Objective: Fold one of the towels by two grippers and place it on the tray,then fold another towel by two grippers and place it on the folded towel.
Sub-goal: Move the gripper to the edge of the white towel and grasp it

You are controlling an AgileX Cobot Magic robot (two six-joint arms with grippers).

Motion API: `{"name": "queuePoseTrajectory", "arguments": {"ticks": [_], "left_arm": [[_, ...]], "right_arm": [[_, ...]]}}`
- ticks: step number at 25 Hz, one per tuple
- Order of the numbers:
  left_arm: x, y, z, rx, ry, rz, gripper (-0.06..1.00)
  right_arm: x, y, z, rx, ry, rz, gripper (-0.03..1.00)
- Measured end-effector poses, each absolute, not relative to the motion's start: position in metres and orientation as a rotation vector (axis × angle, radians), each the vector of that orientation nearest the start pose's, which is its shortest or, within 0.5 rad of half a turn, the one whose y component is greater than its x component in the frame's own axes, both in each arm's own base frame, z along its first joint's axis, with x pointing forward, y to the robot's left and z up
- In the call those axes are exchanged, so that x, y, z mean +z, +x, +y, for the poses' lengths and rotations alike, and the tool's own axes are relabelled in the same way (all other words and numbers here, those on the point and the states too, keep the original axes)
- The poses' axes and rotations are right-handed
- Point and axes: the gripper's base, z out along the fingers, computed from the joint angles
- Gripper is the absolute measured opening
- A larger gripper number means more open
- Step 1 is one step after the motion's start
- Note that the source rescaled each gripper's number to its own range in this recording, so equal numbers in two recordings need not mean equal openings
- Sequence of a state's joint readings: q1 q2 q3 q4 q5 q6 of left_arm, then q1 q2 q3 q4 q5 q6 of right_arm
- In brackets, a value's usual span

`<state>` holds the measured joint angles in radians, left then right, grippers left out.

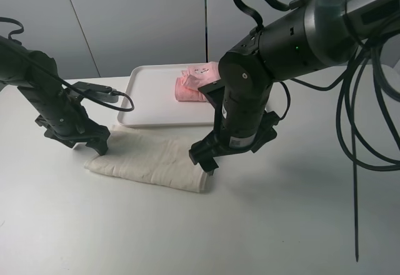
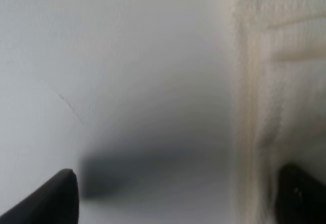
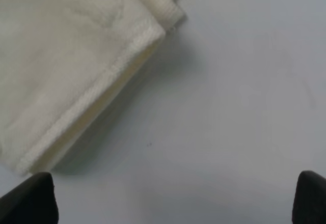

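On your left, the left gripper [image 1: 94,145] is hanging low over the white table [image 1: 62,225], right at the left end of the cream-white towel [image 1: 150,159]. Its jaws are standing wide apart with nothing clamped. In the left wrist view one fingertip [image 2: 51,199] is sitting over bare table while the other is showing over the towel's hemmed edge, though you cannot tell whether either is touching. The cream-white towel is lying folded into a long band on the table, just in front of the white tray [image 1: 140,100]. The tray is sitting flat toward the back of the table, and the pink towel [image 1: 195,84] is resting inside it, folded into a small bundle in the tray's right part. Moving to your right, the right gripper [image 1: 205,160] is hovering at the right end of the cream-white towel, its jaws also spread wide and holding nothing. The right wrist view is showing the towel's folded corner ahead of one finger, with bare table lying between the two. Black cables [image 1: 356,131] are looping down from the right arm at the far right.
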<state>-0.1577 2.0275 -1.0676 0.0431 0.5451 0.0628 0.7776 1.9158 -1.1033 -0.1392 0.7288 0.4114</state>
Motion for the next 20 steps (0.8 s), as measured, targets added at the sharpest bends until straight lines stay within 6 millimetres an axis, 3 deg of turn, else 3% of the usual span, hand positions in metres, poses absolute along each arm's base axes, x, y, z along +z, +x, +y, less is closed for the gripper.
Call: {"name": "queuePoseTrajectory", "arguments": {"ticks": [6,15,20], "left_arm": [[0.089,0.347,-0.053,0.028,0.377,2.978,0.99],[0.09,0.348,-0.053,0.027,0.375,2.983,0.99],[0.09,0.349,-0.053,0.026,0.374,2.981,0.99]], "right_arm": [[0.136,0.247,0.235,-0.018,-0.647,2.978,0.99],[0.157,0.26,0.254,0.127,-0.56,2.945,0.99],[0.141,0.269,0.266,0.106,-0.533,3.004,0.99]]}}
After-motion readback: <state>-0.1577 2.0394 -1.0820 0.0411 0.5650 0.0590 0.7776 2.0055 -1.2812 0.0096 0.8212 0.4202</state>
